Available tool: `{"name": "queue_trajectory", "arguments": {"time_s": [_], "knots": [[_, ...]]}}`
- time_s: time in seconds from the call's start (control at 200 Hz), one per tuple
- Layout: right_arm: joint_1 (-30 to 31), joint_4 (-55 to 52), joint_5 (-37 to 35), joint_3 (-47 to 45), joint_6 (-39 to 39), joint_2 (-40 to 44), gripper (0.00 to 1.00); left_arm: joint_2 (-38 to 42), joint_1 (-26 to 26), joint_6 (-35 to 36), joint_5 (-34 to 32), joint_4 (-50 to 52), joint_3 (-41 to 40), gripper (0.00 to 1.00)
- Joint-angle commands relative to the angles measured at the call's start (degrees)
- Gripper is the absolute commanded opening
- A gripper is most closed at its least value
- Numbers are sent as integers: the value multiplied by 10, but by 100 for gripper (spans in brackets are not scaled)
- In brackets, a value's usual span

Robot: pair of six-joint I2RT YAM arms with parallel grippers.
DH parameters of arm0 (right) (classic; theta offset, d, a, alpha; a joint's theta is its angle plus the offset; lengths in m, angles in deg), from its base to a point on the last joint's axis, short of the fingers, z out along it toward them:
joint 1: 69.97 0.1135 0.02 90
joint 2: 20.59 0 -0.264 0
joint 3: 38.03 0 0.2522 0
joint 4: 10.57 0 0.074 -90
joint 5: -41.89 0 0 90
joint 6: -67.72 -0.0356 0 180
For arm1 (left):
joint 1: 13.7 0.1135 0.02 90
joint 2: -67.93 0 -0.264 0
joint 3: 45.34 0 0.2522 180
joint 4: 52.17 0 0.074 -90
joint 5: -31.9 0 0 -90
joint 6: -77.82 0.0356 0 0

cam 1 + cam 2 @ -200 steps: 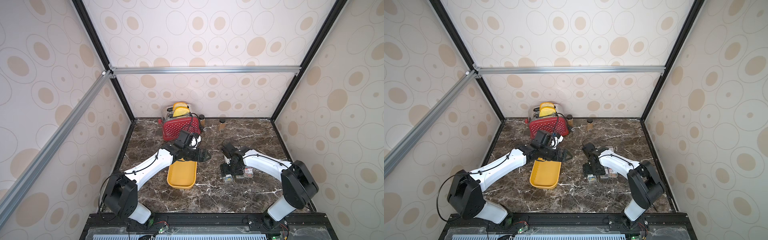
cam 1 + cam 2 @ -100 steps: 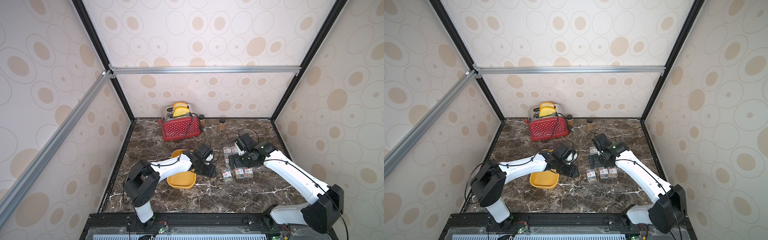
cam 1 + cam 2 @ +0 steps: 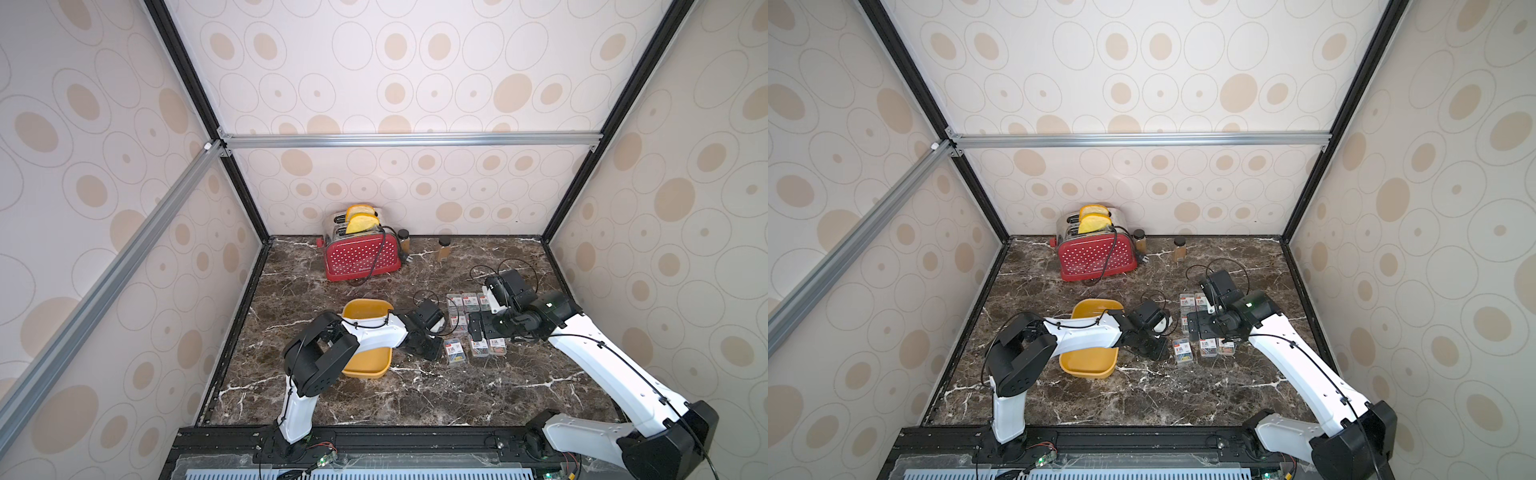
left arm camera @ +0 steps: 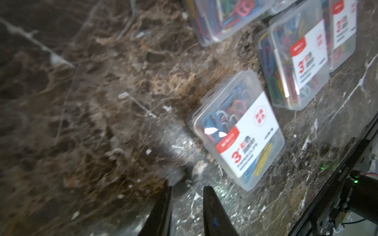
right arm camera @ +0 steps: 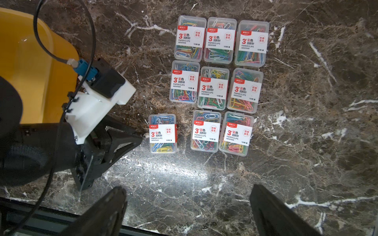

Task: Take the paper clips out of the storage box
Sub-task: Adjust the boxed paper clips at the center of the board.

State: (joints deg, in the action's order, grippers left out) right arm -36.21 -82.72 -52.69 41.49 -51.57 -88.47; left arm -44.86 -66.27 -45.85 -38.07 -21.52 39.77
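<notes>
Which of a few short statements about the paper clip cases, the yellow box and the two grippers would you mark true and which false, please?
1. Nine cases of paper clips lie on the marble table, outside the storage box. True.
2. The right gripper is shut on a case. False: its jaws stand wide open and hold nothing.
3. The left gripper is shut with nothing in it. True.
4. The cases are heaped in a pile. False: they lie flat in a single layer, in three rows of three.
</notes>
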Motion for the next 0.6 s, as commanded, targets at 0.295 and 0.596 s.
{"name": "queue_trajectory", "arguments": {"time_s": [0.295, 0.596], "knots": [[-13, -9, 21, -12, 16, 7, 100, -46, -4, -12, -10, -10, 55, 29], [-16, -7, 25, -15, 17, 6, 100, -61, -4, -3, -20, 10, 84, 30]]}}
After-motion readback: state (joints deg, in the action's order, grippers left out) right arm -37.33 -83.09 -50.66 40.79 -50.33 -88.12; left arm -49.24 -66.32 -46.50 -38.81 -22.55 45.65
